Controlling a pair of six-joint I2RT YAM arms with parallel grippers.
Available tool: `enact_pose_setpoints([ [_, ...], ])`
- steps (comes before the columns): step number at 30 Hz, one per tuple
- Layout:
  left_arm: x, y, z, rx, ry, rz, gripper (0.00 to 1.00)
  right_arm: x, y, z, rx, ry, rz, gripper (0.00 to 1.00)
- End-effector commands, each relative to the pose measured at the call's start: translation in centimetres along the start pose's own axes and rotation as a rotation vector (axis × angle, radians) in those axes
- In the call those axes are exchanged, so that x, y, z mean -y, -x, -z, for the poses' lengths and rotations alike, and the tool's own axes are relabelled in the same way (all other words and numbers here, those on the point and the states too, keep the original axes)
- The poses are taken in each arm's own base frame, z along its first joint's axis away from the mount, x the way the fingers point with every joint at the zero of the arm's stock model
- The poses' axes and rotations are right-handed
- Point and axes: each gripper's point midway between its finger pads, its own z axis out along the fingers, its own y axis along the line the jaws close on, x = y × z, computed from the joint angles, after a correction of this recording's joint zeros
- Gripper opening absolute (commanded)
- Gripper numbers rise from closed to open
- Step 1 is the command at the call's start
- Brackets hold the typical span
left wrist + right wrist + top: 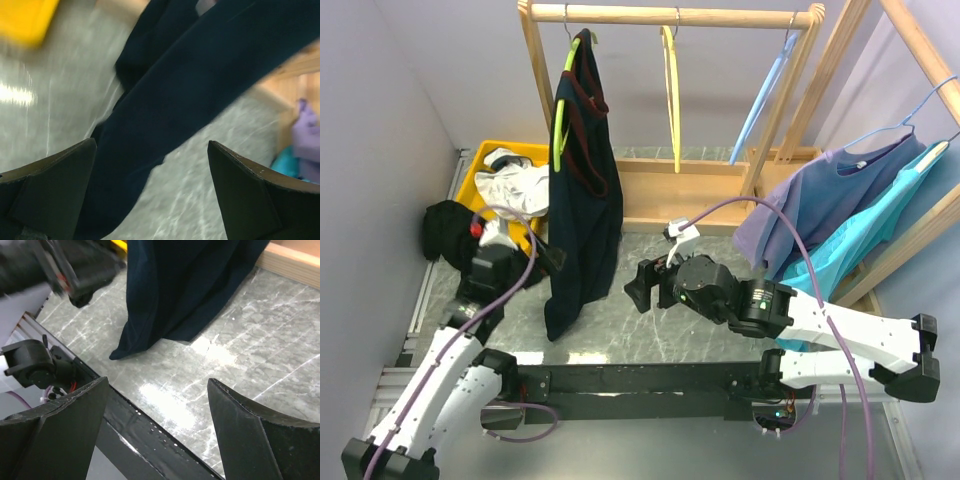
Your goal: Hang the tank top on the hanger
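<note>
The tank top (585,200), dark navy with dark red trim, hangs from the lime-green hanger (560,120), whose hook sits on the wooden rail at the left. Its hem reaches the table. My left gripper (548,262) is just left of the cloth's lower part and stands open. In the left wrist view the tank top (190,85) runs diagonally past my left gripper (151,144) and nothing is pinched. My right gripper (638,288) is open to the right of the hem. In the right wrist view the tank top (175,290) hangs well beyond my empty right gripper (157,381).
A yellow bin (480,170) holding a white garment (515,180) sits at back left, with a black garment (445,230) beside it. A yellow hanger (672,90) and a light blue hanger (765,95) hang on the rail. Purple (820,200) and teal (865,235) garments hang at right.
</note>
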Motion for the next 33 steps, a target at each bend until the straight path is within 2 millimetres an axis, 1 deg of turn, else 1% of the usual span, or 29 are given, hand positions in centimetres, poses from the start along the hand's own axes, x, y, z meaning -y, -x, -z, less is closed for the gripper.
enact_pose_setpoints([
  [1, 1.7, -0.7, -0.6, 0.042, -0.115, 0.111, 0.99, -0.1, 1.1, 0.4, 0.059, 0.011, -0.038, 0.88],
  [3, 1.5, -2.8, -1.4, -0.014, -0.094, 0.093, 0.99, -0.2, 1.0, 0.3, 0.055, 0.009, -0.038, 0.88],
  [4, 1.2, -3.2, -1.7, -0.016, -0.071, 0.094, 0.99, -0.1, 0.9, 0.2, 0.054, 0.006, -0.035, 0.88],
  [5, 1.6, -4.9, -2.0, -0.061, -0.07, 0.072, 0.99, -0.1, 0.8, 0.1, 0.05, 0.007, -0.035, 0.88],
  [6, 1.5, -5.8, -2.2, -0.078, -0.062, 0.067, 0.99, -0.1, 0.8, 0.1, 0.053, 0.007, -0.036, 0.88],
  [7, 1.3, -6.2, -2.5, -0.071, -0.036, 0.074, 0.99, -0.1, 0.7, 0.0, 0.053, 0.007, -0.037, 0.88],
  [8, 1.1, -7.7, -3.0, -0.109, -0.016, 0.058, 0.99, 0.0, 0.6, 0.0, 0.051, 0.006, -0.037, 0.88],
  [9, 0.8, -8.2, -3.3, -0.113, 0.007, 0.054, 0.99, -0.1, 0.7, 0.0, 0.054, 0.01, -0.039, 0.88],
  [10, 0.7, -8.5, -3.6, -0.11, 0.024, 0.06, 0.99, 0.0, 0.6, -0.1, 0.052, 0.005, -0.038, 0.88],
  [11, -0.3, -8.6, -4.3, -0.092, 0.081, 0.044, 0.99, 0.0, 0.5, 0.0, 0.052, 0.009, -0.039, 0.88],
  [13, -0.7, -8.0, -5.1, -0.061, 0.123, 0.029, 0.99, -0.2, 0.5, 0.0, 0.049, 0.018, -0.04, 0.88],
  [14, -1.7, -8.1, -5.8, -0.051, 0.182, 0.006, 0.99, -0.2, 0.5, 0.1, 0.051, 0.021, -0.041, 0.88],
  [15, -1.0, -7.3, -6.3, -0.03, 0.184, -0.001, 0.99, -0.1, 0.4, 0.1, 0.046, 0.02, -0.038, 0.88],
  [16, -0.9, -6.9, -6.7, -0.019, 0.202, -0.024, 0.99, -0.1, 0.4, 0.2, 0.048, 0.02, -0.039, 0.88],
  [17, -1.2, -7.3, -7.7, -0.03, 0.231, -0.046, 0.99, -0.1, 0.5, 0.2, 0.05, 0.02, -0.038, 0.88],
  [18, -0.5, -6.6, -8.3, -0.011, 0.232, -0.055, 0.99, 0.0, 0.6, 0.3, 0.054, 0.018, -0.04, 0.88],
  [19, -0.3, -6.5, -8.8, -0.008, 0.237, -0.063, 0.99, 0.0, 0.6, 0.4, 0.054, 0.018, -0.041, 0.88],
  [20, -0.5, -6.9, -9.6, -0.016, 0.256, -0.077, 0.99, 0.1, 0.7, 0.5, 0.058, 0.017, -0.043, 0.88],
  [21, 0.1, -6.4, -10.1, -0.001, 0.254, -0.078, 1.0, 0.1, 0.8, 0.7, 0.062, 0.019, -0.044, 0.88],
  [23, 0.1, -6.5, -11.0, 0.002, 0.264, -0.085, 0.97, 0.2, 1.0, 0.9, 0.07, 0.021, -0.048, 0.88],
  [24, 0.9, -6.2, -11.5, 0.016, 0.24, -0.082, 0.93, 0.2, 1.0, 1.0, 0.071, 0.021, -0.049, 0.88],
  [25, 1.0, -6.3, -11.9, 0.014, 0.239, -0.086, 0.86, 0.2, 1.1, 1.1, 0.077, 0.022, -0.052, 0.88],
  [26, 0.6, -7.0, -12.7, -0.007, 0.259, -0.104, 0.61, 0.2, 1.2, 1.1, 0.079, 0.021, -0.052, 0.88],
  [27, 1.3, -6.8, -13.4, -0.008, 0.25, -0.108, 0.42, 0.2, 1.1, 1.0, 0.077, 0.022, -0.051, 0.88],
  [28, 1.5, -7.2, -13.8, -0.029, 0.248, -0.118, 0.27, 0.2, 1.2, 1.1, 0.078, 0.023, -0.05, 0.88],
  [29, 1.7, -7.7, -14.8, -0.036, 0.243, -0.123, 0.07, 0.1, 1.1, 1.0, 0.076, 0.026, -0.048, 0.88],
  [30, 2.9, -7.0, -15.4, -0.025, 0.227, -0.123, 0.01, 0.1, 1.2, 1.0, 0.076, 0.028, -0.047, 0.88],
  [32, 4.0, -6.6, -16.0, -0.024, 0.206, -0.132, 0.01, 0.1, 1.3, 1.0, 0.076, 0.027, -0.044, 0.87],
  [33, 5.8, -5.3, -16.3, -0.001, 0.17, -0.132, 0.01, 0.0, 1.4, 1.2, 0.079, 0.029, -0.044, 0.87],
])
